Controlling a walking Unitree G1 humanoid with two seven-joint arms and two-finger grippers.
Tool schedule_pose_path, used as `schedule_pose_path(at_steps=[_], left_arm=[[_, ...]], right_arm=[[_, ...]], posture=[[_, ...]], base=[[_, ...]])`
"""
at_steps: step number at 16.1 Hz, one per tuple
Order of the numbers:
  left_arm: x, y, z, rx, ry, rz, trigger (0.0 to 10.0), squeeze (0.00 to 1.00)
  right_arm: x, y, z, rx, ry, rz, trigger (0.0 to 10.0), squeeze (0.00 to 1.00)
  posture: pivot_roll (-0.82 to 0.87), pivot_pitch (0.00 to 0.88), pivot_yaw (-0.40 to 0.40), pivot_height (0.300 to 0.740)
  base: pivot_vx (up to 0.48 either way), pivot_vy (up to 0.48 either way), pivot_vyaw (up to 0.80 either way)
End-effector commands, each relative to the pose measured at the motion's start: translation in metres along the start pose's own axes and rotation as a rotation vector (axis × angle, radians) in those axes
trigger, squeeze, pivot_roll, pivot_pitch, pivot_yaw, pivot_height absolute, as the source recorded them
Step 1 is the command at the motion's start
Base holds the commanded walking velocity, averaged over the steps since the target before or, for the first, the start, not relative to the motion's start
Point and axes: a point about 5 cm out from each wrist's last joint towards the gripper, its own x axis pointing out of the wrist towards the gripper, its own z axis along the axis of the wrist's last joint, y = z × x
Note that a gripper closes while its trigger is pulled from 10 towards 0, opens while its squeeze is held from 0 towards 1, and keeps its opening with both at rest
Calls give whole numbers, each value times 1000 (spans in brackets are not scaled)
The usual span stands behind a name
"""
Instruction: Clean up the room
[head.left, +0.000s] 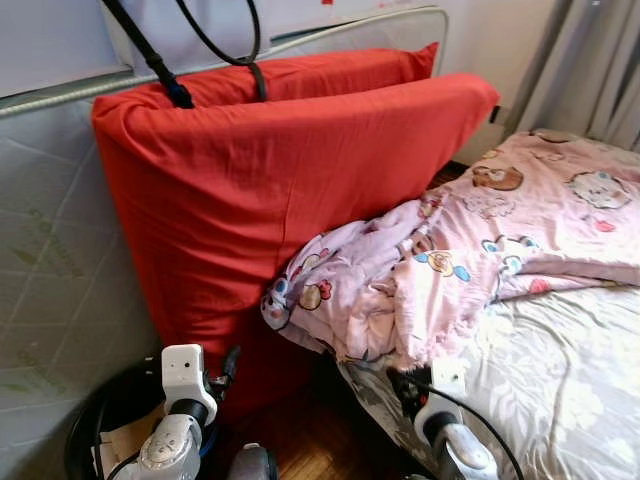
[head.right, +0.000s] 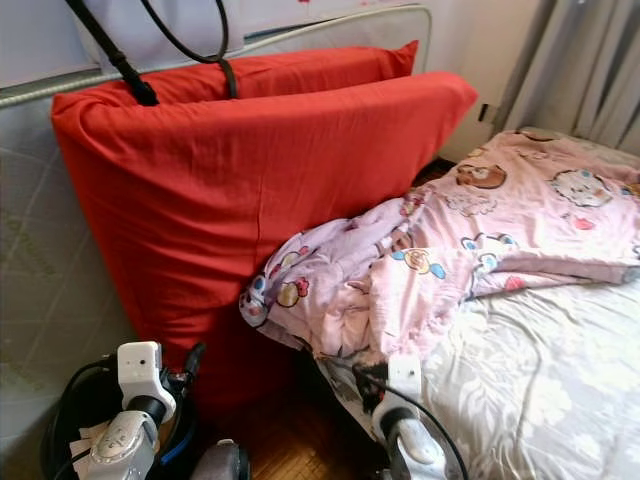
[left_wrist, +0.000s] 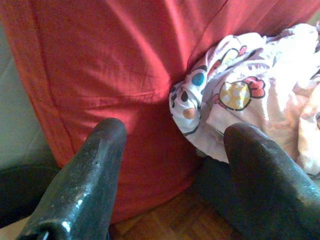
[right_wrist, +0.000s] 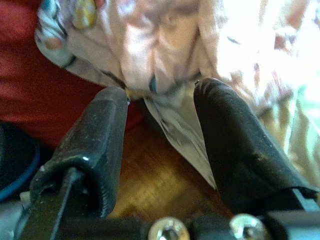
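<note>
Both arms low at the bed's near corner. Left end effector (left_wrist: 170, 175) has fingers spread wide, nothing between them, aimed at the base of the red mattress (head.left: 270, 200) and the drooping end of the pink quilt (head.left: 440, 260). Right end effector (right_wrist: 160, 145) is also open and empty, its tips just short of the quilt edge where it hangs off the bed (head.left: 560, 380) above the wood floor (head.left: 310, 440). My read: the step in hand looks like an approach to the quilt, though one moment doesn't settle it. If so, a grasp calls for closing on the hanging fold, not the sheet under it. Further back, the quilt lies bunched and half off the mattress; one folded red mattress stands on edge against the grey padded wall (head.left: 50, 280).
</note>
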Motion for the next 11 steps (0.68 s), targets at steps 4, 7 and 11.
schedule_pose_path(at_steps=[4, 7, 11], left_arm=[[2, 1, 2, -15, 1, 3, 10000, 0], [3, 0, 4, -15, -3, 1, 10000, 0], [2, 2, 3, -12, -2, 3, 10000, 0]], right_arm=[[-5, -10, -4, -18, 21, -7, 10000, 0], [0, -4, 1, -19, 15, -5, 10000, 0], [1, 0, 3, -21, 0, 12, 10000, 0]], posture=[[27, 0, 10, 630], [30, 0, 8, 630], [33, 0, 7, 630]], base=[[127, 0, 0], [264, 0, 0], [302, 0, 0]])
